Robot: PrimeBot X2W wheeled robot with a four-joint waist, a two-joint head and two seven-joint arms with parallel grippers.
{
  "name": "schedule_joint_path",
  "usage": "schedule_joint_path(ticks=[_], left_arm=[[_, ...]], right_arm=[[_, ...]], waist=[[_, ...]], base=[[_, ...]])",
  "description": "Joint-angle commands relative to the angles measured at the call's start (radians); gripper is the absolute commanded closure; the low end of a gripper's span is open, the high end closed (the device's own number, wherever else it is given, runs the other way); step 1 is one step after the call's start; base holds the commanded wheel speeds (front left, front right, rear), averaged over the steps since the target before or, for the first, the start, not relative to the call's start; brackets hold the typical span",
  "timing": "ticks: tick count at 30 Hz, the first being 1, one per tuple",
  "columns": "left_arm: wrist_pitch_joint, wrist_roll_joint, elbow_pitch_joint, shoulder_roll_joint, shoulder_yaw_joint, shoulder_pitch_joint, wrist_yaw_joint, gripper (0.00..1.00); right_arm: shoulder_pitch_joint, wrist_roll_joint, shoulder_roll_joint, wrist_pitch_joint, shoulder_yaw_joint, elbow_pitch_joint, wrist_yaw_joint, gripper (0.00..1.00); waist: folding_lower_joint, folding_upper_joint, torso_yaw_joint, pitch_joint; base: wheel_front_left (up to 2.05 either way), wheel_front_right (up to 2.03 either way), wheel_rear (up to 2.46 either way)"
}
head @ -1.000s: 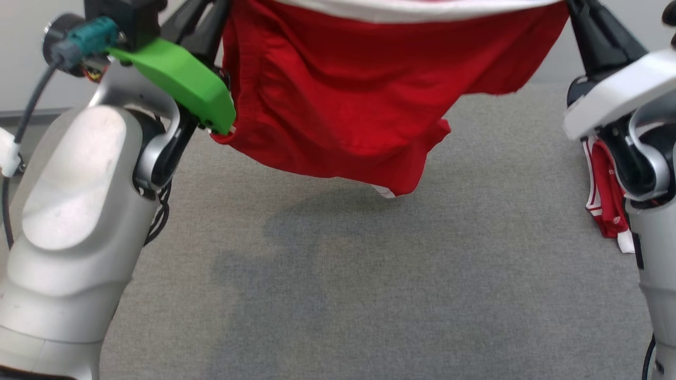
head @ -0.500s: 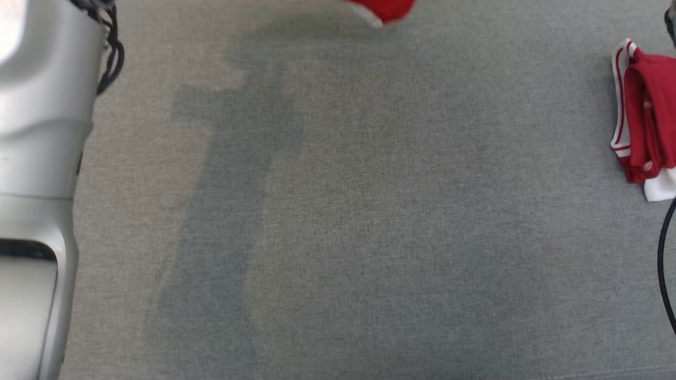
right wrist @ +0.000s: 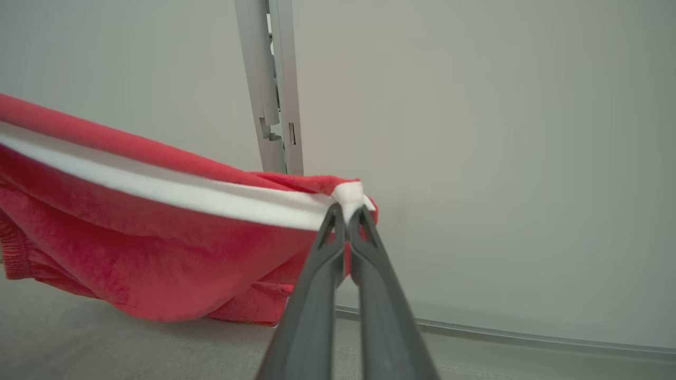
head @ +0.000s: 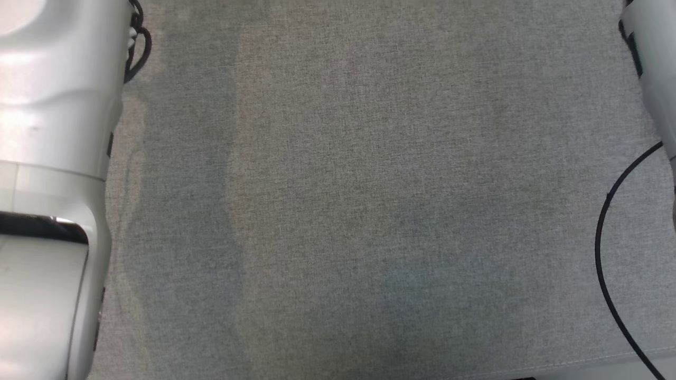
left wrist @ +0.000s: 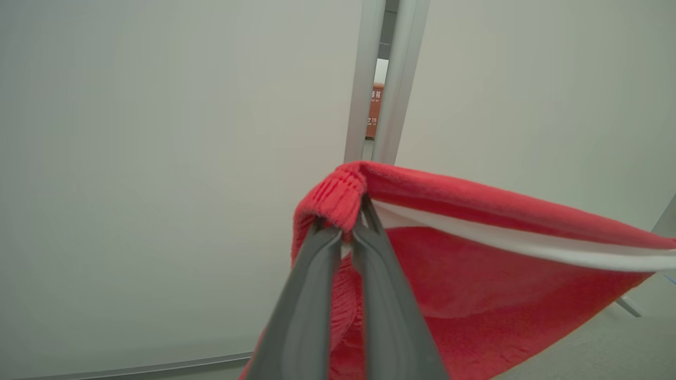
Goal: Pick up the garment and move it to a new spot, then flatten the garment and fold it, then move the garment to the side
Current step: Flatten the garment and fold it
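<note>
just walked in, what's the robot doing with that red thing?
Both arms hold a red garment up by its top edge. The left gripper is shut on a ribbed red corner, the right gripper on a corner with white trim. The cloth sags between them, in front of a pale wall and over the grey surface. It is not yet laid out flat or folded.

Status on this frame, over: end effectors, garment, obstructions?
Left end effector shut on red garment, right end effector shut on its other corner. Garment slung between them above grey surface. Black cable at surface's right edge.
</note>
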Motion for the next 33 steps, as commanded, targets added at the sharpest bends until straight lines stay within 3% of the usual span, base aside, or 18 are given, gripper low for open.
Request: schedule_joint_path(ticks=[1, 7, 13, 22, 29, 33], left_arm=[[-0.006, 0.013, -0.013, -0.002, 0.012, 0.045, -0.008, 1.00], [-0.007, 0.066, -0.062, -0.005, 0.049, 0.237, -0.032, 1.00], [-0.007, 0.120, -0.101, 0.009, 0.050, 0.437, -0.060, 1.00], [-0.007, 0.184, -0.159, 0.060, -0.036, 0.647, -0.073, 1.00], [-0.007, 0.184, -0.205, 0.089, -0.132, 0.746, -0.074, 1.00], [-0.007, 0.188, -0.225, 0.116, -0.212, 0.799, -0.074, 1.00]], right_arm=[[0.033, 0.020, -0.003, -0.010, 0.023, 0.015, -0.002, 1.00], [0.176, 0.106, -0.032, -0.018, 0.160, 0.033, -0.002, 1.00], [0.304, 0.214, -0.104, 0.013, 0.315, -0.020, -0.002, 1.00], [0.399, 0.379, -0.227, 0.073, 0.517, -0.131, -0.003, 1.00], [0.434, 0.453, -0.273, 0.083, 0.629, -0.161, -0.002, 1.00], [0.473, 0.509, -0.297, 0.154, 0.699, -0.181, -0.002, 1.00]], waist=[[-0.0002, 0.0000, -0.001, 0.031], [-0.0002, 0.0000, 0.024, -0.022], [-0.0002, 0.0000, 0.042, -0.116], [-0.0002, 0.0000, 0.054, -0.249], [-0.0002, 0.0000, 0.077, -0.335], [-0.0002, 0.0000, 0.086, -0.386]], base=[[0.00, 0.00, 0.00], [0.00, 0.00, 0.00], [0.00, 0.00, 0.00], [0.00, 0.00, 0.00], [0.00, 0.00, 0.00], [0.00, 0.00, 0.00]])
